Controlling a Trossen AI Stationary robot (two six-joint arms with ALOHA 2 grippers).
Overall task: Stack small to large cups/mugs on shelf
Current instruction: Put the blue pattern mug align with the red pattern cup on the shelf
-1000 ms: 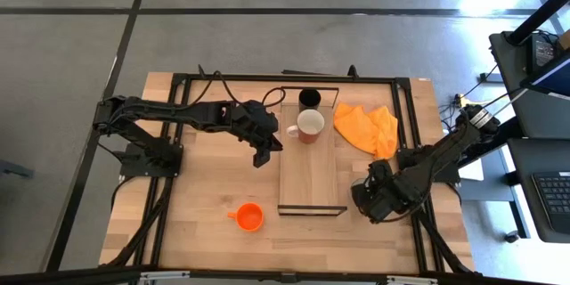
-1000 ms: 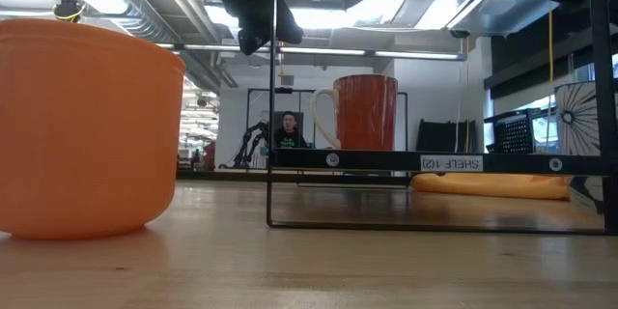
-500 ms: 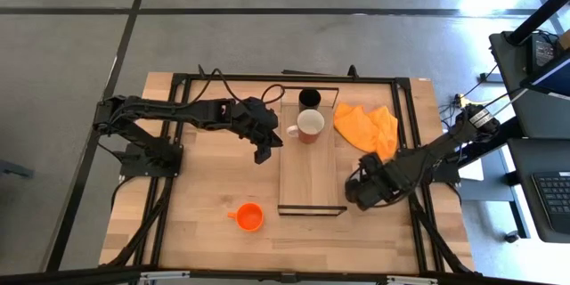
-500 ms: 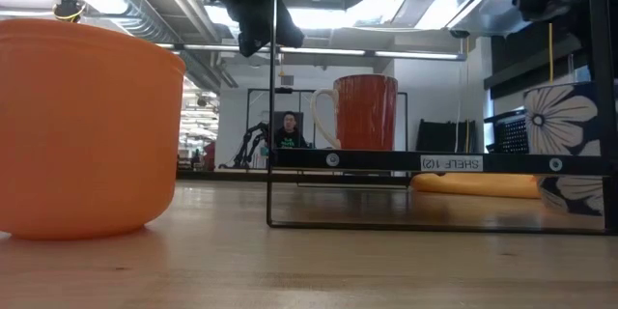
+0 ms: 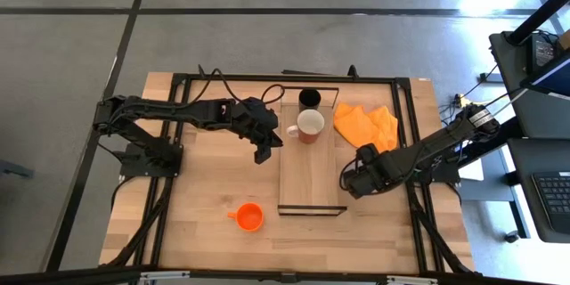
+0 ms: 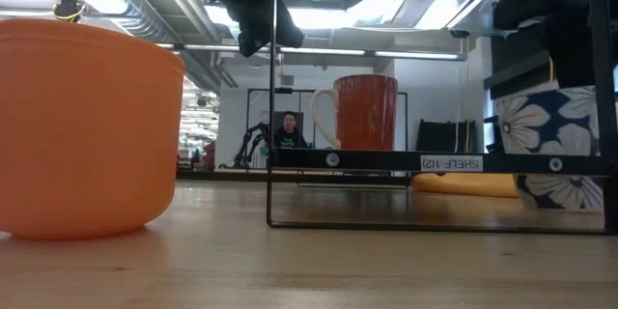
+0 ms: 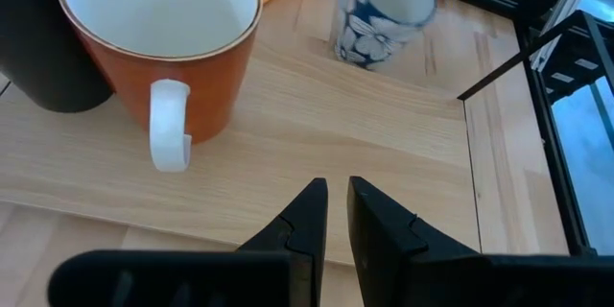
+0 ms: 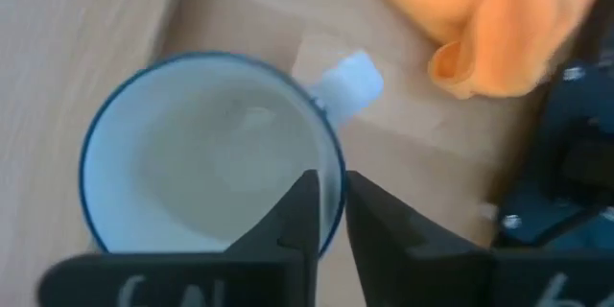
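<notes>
The shelf (image 5: 312, 174) is a long light-wood board in a black frame, lying mid-table. On its far end stand a black tumbler (image 5: 309, 98) and an orange-walled mug with a white inside and handle (image 5: 310, 125), (image 7: 163, 38). An orange cup (image 5: 249, 217) sits on the table near the front, left of the shelf. My right gripper (image 5: 354, 180) is shut on a white mug with blue flowers (image 6: 550, 145), (image 7: 379, 19), just right of the shelf's near half. My left gripper (image 5: 263, 149) hovers shut at the shelf's left edge, beside the orange-walled mug. My right gripper (image 8: 328, 197) pinches the flowered mug's rim (image 8: 336, 168) a little way round from the handle (image 8: 347, 79), one finger inside and one outside. The fingers come from above, pointing down. The mug hangs upright below them; whether its base is clear of the table I cannot tell.
An orange cloth (image 5: 365, 126) lies crumpled on the table right of the shelf's far end, just beyond my right gripper. The shelf's black frame (image 6: 435, 162) stands raised above the tabletop. Bare wood shows on the shelf's near half and around the orange cup.
My right gripper, keeping its hold on the flowered mug, has carried it toward the table's left and far edge, up to the shelf's right side. In the low view the mug has come in from the right edge.
</notes>
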